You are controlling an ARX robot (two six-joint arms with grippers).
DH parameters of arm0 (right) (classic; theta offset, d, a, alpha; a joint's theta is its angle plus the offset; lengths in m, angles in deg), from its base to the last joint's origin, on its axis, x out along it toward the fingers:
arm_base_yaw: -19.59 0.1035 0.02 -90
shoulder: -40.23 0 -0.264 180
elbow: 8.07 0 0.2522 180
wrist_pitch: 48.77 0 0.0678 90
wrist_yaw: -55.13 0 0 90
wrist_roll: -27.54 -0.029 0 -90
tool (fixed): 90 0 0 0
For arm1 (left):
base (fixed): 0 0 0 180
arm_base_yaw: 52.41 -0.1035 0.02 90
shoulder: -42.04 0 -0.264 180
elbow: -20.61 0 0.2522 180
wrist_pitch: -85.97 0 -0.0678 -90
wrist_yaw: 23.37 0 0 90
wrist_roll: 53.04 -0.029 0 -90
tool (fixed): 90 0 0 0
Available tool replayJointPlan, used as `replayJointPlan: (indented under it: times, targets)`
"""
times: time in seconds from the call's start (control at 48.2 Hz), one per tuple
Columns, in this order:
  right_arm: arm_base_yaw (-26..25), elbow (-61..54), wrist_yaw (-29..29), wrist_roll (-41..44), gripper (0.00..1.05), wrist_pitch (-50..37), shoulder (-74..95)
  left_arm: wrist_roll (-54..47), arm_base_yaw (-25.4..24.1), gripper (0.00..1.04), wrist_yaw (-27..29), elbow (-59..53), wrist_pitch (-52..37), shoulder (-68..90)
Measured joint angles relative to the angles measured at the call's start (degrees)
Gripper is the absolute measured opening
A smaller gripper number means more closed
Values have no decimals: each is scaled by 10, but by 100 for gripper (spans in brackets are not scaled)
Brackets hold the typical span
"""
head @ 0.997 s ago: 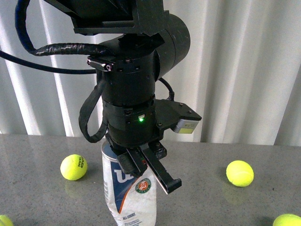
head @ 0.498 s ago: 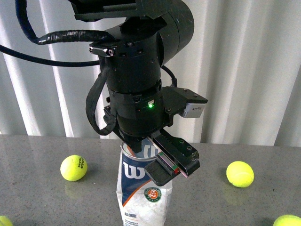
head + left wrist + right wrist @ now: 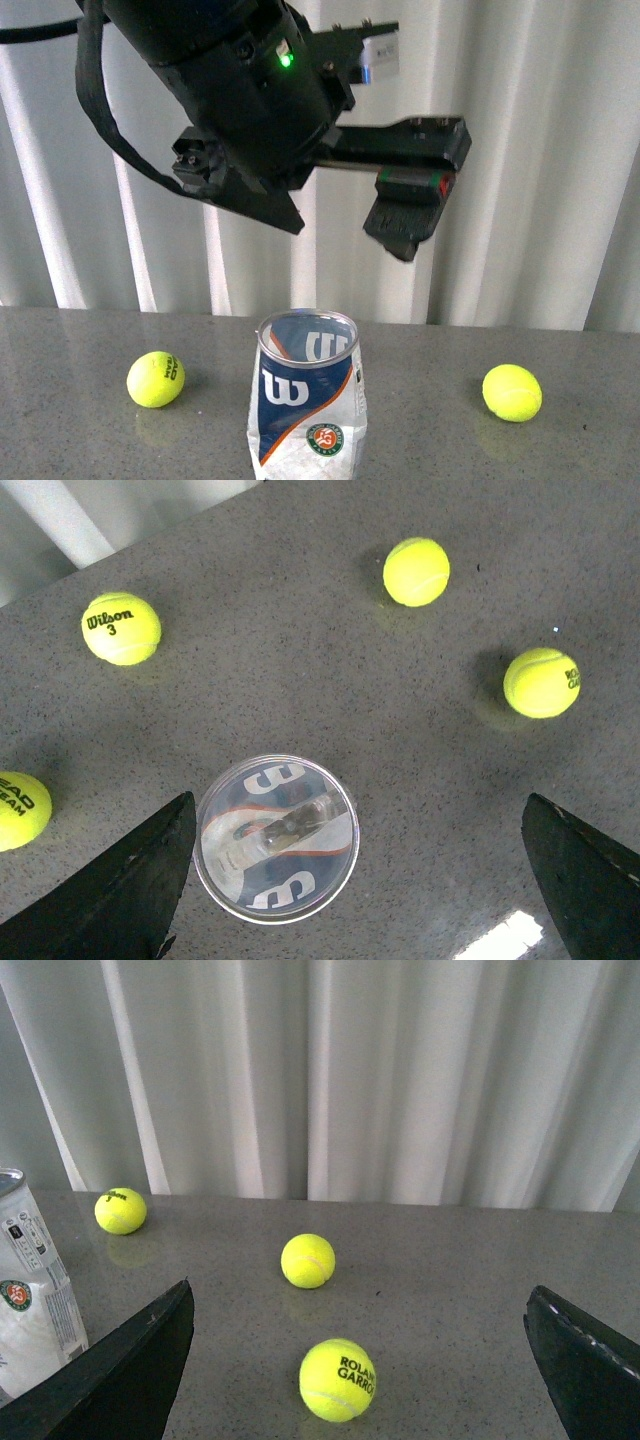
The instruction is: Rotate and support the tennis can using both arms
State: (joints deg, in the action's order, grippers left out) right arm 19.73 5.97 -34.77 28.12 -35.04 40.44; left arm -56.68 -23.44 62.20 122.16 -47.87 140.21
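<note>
The tennis can [image 3: 305, 400] stands upright on the grey table, open metal rim up, with the navy-white-orange label, the white "W" and the red emblem facing me. My left arm hangs high above it. My left gripper [image 3: 425, 190] is open and empty, well clear of the can. In the left wrist view it [image 3: 360, 800] looks straight down at the can [image 3: 276, 838], which lies near one finger [image 3: 140, 880]. My right gripper [image 3: 358, 1288] is open and empty, low over the table. The can [image 3: 30, 1290] shows at that view's edge, apart from the gripper.
Yellow tennis balls lie on the table, one left [image 3: 155, 379] and one right [image 3: 511, 391] of the can. Two more balls [image 3: 307, 1260] [image 3: 338, 1380] lie ahead of the right gripper. A white curtain [image 3: 540, 150] hangs behind the table.
My left gripper was down at the can's top. It has lifted up. The can now stands free with its rim in plain view.
</note>
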Motion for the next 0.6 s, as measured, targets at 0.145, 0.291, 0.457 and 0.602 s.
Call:
replayJointPlan:
  times: [0.145, 0.291, 0.457, 0.602]
  targets:
    - [0, 0, 0, 0, 98, 0, 0, 29, -1, 98, 0, -3, -2, -6]
    - [0, 0, 0, 0, 98, 0, 0, 35, 2, 83, 194, -143, -259, -51]
    - [0, 0, -2, 0, 98, 0, 0, 36, -58, 48, 269, -438, -682, -194]
    - [0, 0, 0, 0, 98, 0, 0, 37, -101, 24, 236, -551, -730, -258]
